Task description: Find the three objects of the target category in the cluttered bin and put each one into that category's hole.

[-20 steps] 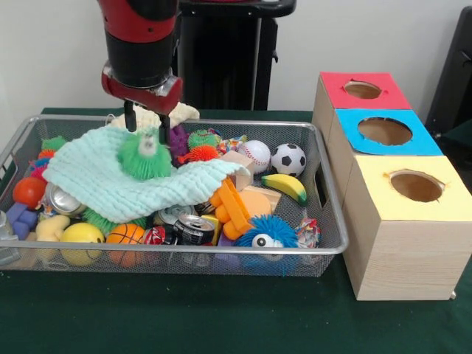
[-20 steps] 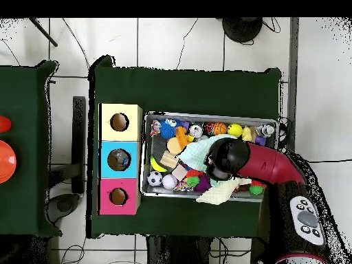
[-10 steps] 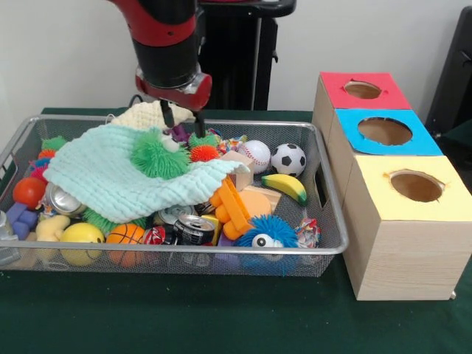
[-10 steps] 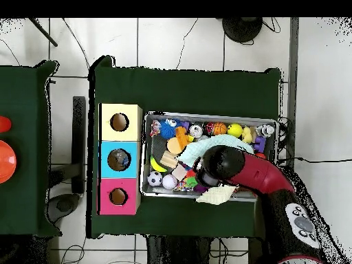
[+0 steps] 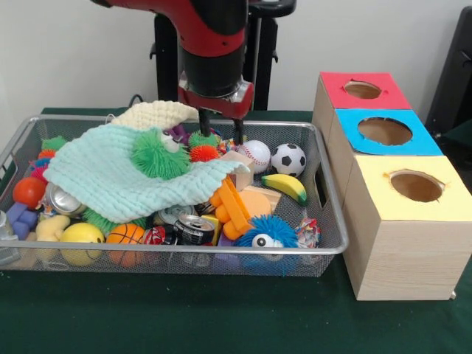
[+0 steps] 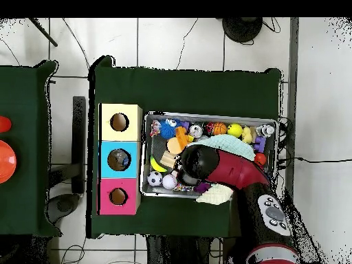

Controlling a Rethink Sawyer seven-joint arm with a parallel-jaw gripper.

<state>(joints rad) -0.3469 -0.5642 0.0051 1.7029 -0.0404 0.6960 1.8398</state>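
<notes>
The bin (image 5: 184, 251) is a silver wire-mesh basket full of toys; it also shows in the overhead view (image 6: 210, 115). My gripper (image 5: 220, 127) hangs open and empty over the bin's far middle. It is just above a small green spiky ball (image 5: 200, 139) and an orange spiky ball (image 5: 203, 153). A green fuzzy toy (image 5: 156, 155) lies on a mint knitted cloth (image 5: 110, 181) to the left of the gripper. A baseball (image 5: 255, 155), a soccer ball (image 5: 287, 158) and a banana (image 5: 285, 186) lie to its right. In the overhead view the arm (image 6: 206, 163) hides the gripper.
Three wooden boxes with holes stand right of the bin: red top (image 5: 361, 90), blue top (image 5: 383, 131), yellow top (image 5: 415, 186). A blue fuzzy toy (image 5: 258, 232), cans (image 5: 193, 228), a basketball (image 5: 125, 234) and a yellow ball (image 5: 81, 234) lie along the bin's near side.
The gripper has moved right, from around the green fuzzy toy to the bin's far middle. The green toy has shifted slightly right and now lies free on the cloth.
</notes>
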